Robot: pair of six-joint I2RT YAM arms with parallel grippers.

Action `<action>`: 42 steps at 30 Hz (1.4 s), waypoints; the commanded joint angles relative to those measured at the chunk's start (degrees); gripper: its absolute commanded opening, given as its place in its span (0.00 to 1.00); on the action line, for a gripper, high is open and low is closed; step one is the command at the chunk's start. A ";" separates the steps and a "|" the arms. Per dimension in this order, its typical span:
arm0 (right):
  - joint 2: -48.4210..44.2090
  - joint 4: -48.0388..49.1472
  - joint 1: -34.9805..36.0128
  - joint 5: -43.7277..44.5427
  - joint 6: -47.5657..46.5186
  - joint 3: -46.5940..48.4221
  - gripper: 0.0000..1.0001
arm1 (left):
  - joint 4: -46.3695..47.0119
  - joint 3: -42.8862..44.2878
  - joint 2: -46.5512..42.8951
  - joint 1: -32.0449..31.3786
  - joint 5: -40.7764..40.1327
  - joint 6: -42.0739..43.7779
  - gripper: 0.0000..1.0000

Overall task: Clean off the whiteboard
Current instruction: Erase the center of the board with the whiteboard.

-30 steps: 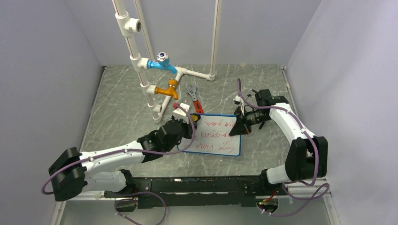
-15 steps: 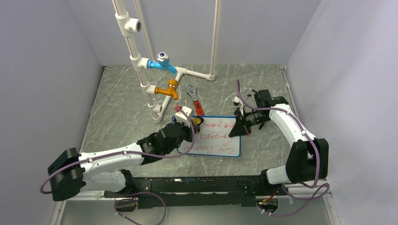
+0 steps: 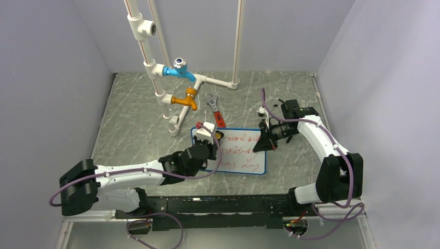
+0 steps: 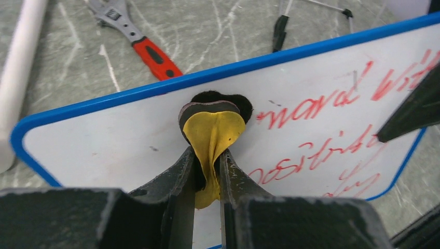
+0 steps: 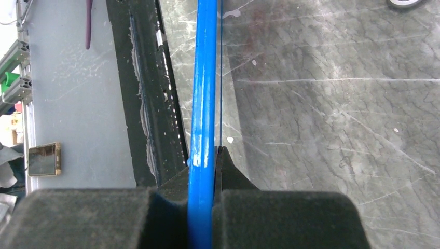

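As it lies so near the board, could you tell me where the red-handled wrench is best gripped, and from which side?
Grip the grey metal wrench by its red handle, mid-length, coming straight down and closing across its narrow width. It lies flat on the marbled table; the handle is straight and even, the head wider and irregular, and the tip nears the blue-framed whiteboard.

Left arm (image 3: 129, 174) stretches low and long, forearm angled inward, left gripper (image 4: 207, 155) with jaws pinched tight on the yellow eraser pad (image 4: 212, 129). Right arm (image 3: 324, 137) is bent sharply at the elbow, right gripper (image 5: 212, 155) with jaws clamped on the whiteboard (image 5: 203, 78) edge.
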 commanded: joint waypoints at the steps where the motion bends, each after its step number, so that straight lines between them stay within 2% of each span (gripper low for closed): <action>1: -2.84 -1.15 0.47 0.54 -2.82 0.33 0.00 | -7.34 0.23 -2.63 1.83 -9.19 -1.31 0.00; 7: -3.74 -0.43 0.45 0.95 -2.29 0.01 0.00 | -6.49 2.83 -0.44 2.67 -1.14 0.79 0.00; 12: -3.30 -0.87 0.53 0.75 -2.73 0.13 0.00 | -0.58 5.06 3.28 -0.68 5.72 5.33 0.00; 17: -3.69 -0.76 0.45 1.04 -2.65 -0.20 0.00 | 0.05 6.43 6.54 -1.97 4.77 6.69 0.00; 22: -3.65 -0.34 0.32 1.66 -2.25 -0.38 0.00 | -3.36 4.50 4.02 -0.37 -3.73 4.79 0.00; 26: -3.57 -0.29 0.33 1.63 -2.33 -0.40 0.00 | -2.69 1.96 0.11 2.52 -2.60 3.71 0.00; 33: -3.62 -0.39 0.23 1.38 -2.39 -0.47 0.00 | -4.35 2.81 0.80 2.95 1.21 2.63 0.00; 38: -3.53 -0.56 0.31 1.06 -2.64 -0.38 0.00 | 1.00 2.48 1.23 1.01 5.98 3.51 0.00; 42: -3.19 -0.60 0.38 1.19 -2.65 -0.39 0.00 | 2.58 4.39 4.23 -1.59 6.53 4.32 0.00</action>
